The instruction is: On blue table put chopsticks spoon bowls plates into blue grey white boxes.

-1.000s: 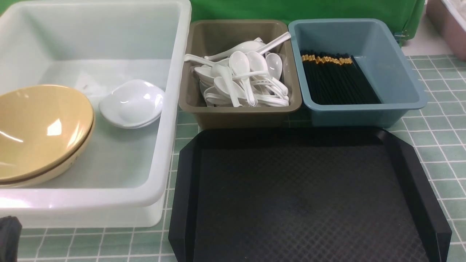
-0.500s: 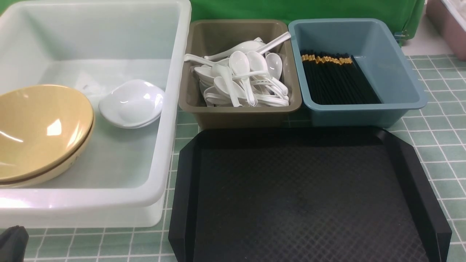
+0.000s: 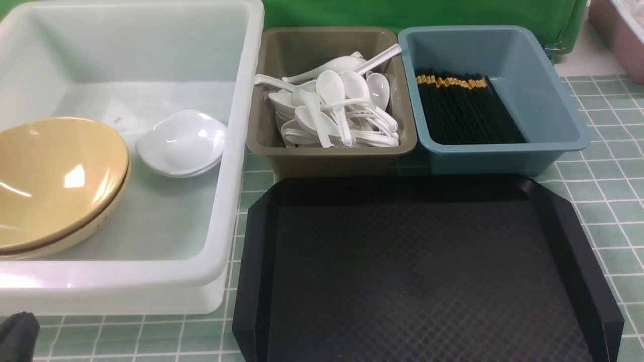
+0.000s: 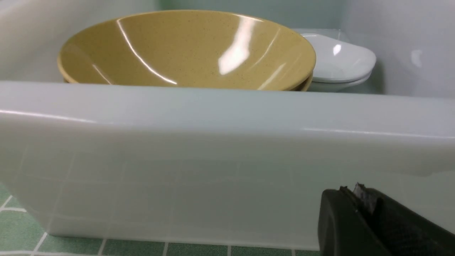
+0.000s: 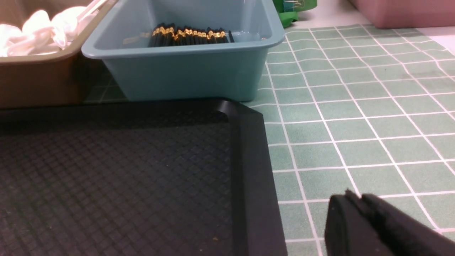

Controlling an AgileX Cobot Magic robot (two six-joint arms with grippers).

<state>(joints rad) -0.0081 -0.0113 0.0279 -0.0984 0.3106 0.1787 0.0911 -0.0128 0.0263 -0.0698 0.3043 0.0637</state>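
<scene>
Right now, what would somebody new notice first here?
Probably the big glossy tan-yellow bowls, stacked in the white tub on the left. Next, the jumble of white spoons in the brown bin, and black gold-banded chopsticks in the blue bin beside it.

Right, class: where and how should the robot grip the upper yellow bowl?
Probably best by the rim of the bowl on its right side, from above, one finger inside: that edge is thin, raised and away from the tub's walls.

No readable text, labels or numbers — nothing legible anywhere.
</scene>
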